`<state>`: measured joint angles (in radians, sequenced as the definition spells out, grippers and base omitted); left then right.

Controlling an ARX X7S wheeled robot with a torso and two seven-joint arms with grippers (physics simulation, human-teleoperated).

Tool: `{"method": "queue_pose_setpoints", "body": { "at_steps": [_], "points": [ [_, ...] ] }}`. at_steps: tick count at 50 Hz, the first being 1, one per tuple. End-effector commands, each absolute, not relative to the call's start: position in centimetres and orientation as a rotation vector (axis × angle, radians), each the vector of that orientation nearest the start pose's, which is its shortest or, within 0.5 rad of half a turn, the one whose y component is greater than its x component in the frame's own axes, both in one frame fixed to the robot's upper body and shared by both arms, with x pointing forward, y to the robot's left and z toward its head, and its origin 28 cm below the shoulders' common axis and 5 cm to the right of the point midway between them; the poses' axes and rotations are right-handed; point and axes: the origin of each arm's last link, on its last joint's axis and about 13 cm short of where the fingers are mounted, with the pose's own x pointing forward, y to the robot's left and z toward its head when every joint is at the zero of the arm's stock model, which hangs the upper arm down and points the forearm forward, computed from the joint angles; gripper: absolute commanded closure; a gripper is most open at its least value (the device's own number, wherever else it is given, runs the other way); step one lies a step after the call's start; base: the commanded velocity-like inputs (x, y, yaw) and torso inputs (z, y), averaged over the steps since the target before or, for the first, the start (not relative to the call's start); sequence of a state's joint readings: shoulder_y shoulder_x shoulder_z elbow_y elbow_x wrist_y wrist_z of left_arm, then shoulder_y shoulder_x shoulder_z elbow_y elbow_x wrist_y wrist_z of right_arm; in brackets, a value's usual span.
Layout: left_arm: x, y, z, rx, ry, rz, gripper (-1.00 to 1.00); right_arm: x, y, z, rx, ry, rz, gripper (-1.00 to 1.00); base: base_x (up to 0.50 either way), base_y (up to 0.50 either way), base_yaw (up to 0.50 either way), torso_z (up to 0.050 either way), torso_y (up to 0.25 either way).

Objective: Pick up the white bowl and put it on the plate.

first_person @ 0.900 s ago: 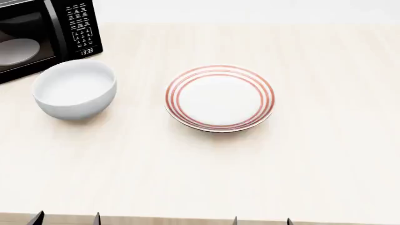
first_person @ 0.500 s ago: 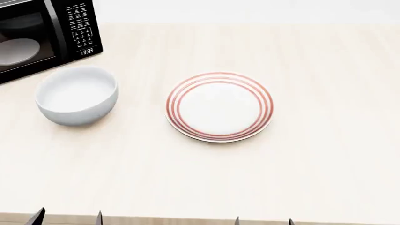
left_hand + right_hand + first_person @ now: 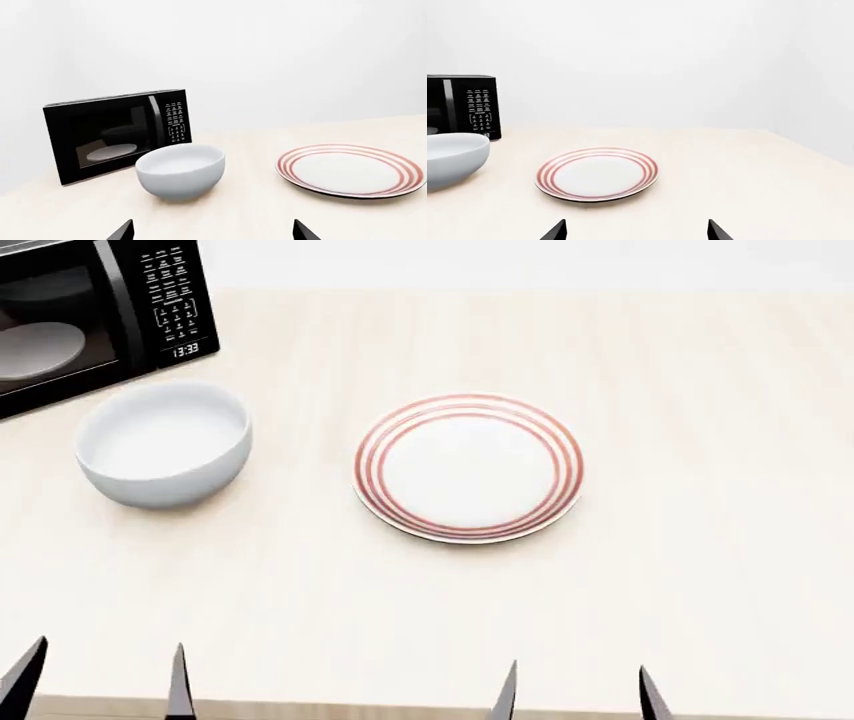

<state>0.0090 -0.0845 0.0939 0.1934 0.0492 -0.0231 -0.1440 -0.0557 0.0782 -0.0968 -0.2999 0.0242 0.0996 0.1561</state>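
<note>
— Head view: what was seen of the grippers?

— Only dark fingertips were seen at the near table (image 3: pixel 694 570) edge. The left gripper (image 3: pixel 100 685) was spread wide, nothing held between its tips; the right gripper (image 3: pixel 577 692) was likewise parted and empty.

— Where was the bowl placed relative to them?

— The bowl (image 3: pixel 164 442) was found well ahead of the left gripper, upright on the table, apart from both grippers. In the left wrist view the bowl (image 3: pixel 180 171) was seen straight ahead between the fingertips (image 3: pixel 121 230).

— And the plate?

— The plate (image 3: pixel 469 467) was seen ahead of the right gripper, beside the bowl and not touching it. A microwave (image 3: pixel 94 310) was noted just beyond the bowl.
</note>
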Motion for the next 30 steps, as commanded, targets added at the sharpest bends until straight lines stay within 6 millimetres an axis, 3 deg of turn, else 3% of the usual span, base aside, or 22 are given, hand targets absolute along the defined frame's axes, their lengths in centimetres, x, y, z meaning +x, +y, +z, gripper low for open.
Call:
{"method": "queue_pose_setpoints", "body": {
  "at_steps": [1, 16, 30],
  "points": [
    [19.6, 20.6, 8.6, 0.092, -0.274, 0.067, -1.00, 18.1, -8.8, 10.0, -0.048, -0.284, -0.052, -1.00, 0.00, 0.00, 0.00, 0.000, 0.000],
    [19.0, 20.6, 10.2, 0.103, -0.321, 0.075, -1.00, 17.7, -8.7, 10.7, -0.030, -0.314, -0.021, -1.00, 0.01, 0.00, 0.00, 0.000, 0.000],
    [19.2, 20.6, 10.0, 0.109, -0.319, 0.083, -1.00, 17.8, -8.7, 10.5, -0.025, -0.313, -0.027, -1.00, 0.48, 0.04, 0.00, 0.000, 0.000]
  ]
}}
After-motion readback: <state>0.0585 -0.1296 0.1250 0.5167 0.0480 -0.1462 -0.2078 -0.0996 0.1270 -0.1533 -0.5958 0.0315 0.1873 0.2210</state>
